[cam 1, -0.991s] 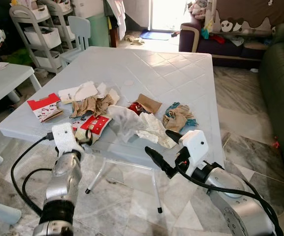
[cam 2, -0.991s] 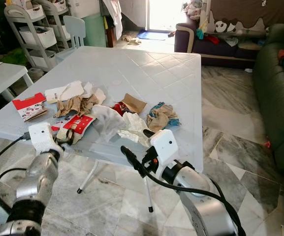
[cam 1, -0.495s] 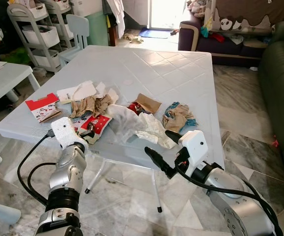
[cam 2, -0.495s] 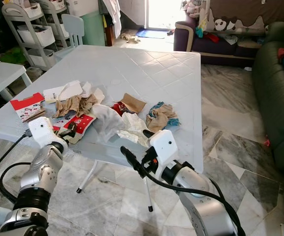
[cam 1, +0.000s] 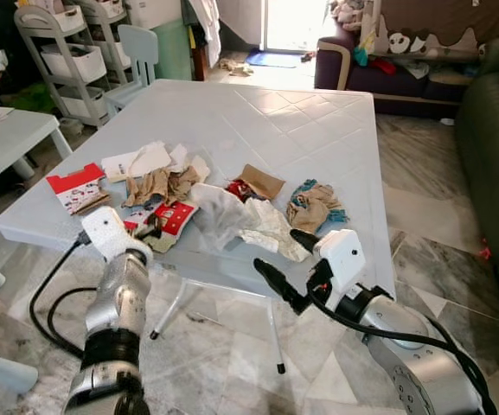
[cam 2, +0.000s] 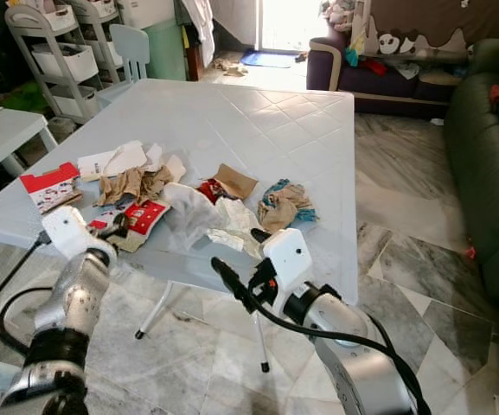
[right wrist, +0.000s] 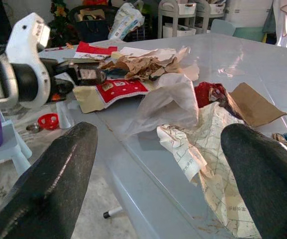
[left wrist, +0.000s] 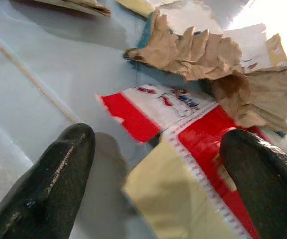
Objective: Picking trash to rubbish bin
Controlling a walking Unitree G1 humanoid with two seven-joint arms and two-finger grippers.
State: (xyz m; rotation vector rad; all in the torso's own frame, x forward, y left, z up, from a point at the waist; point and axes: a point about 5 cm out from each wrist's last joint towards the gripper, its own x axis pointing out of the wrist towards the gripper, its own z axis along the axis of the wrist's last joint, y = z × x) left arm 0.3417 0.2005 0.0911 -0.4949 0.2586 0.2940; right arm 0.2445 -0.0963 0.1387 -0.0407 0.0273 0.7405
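I'm pushing my left gripper, fingers spread apart, further in over the table edge at the frame's lower left than a second ago, so it's now straddling the red-and-cream wrapper and a grab looks close. The wrapper is lying flat, crumpled, torn along one edge, just beside the brown paper. At lower right my right gripper is hanging wide open, just inside the edge.

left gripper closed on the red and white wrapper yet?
No. In the left wrist view the left gripper is open, one finger on each side of the red and white wrapper, which lies flat on the table.
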